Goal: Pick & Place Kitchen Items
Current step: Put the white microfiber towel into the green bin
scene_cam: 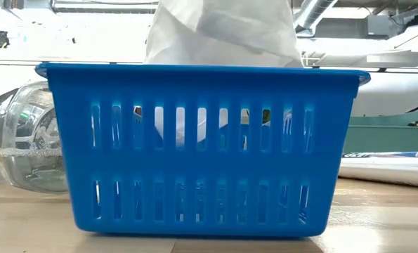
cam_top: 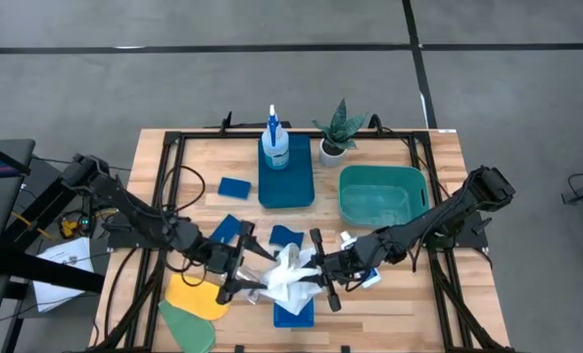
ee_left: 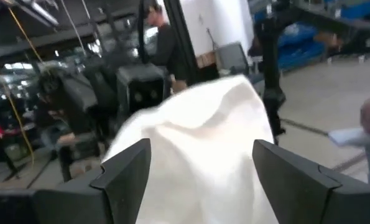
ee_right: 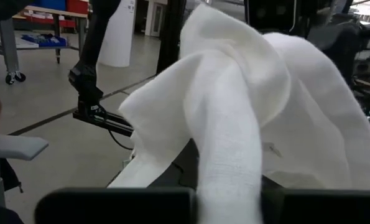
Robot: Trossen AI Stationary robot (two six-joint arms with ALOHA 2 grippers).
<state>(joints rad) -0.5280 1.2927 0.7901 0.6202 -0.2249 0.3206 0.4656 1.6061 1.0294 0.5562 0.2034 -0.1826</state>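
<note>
We look down on a wooden slatted table where both dark arms meet over a small blue plastic slotted basket at its front edge. A crumpled white cloth hangs over that basket, bunched between the two grippers.

The right gripper sits just right of the basket, its fingers pinched shut on the white cloth, whose folds drape over them in the right wrist view. The left gripper sits just left of the basket with its fingers spread apart; in the left wrist view the cloth lies between them, and we cannot tell whether they touch it.

In the low view, the cloth rises above the basket's rim, and a clear plastic bottle lies on its side just beside the basket.

Left of the basket, a yellow cloth lies flat, with a green cloth overlapping its front corner. Behind the basket stands a blue-trigger spray bottle on a long blue tray. A small blue square sponge lies left of that tray. Right of the tray are a potted green plant and a teal plastic tub.
</note>
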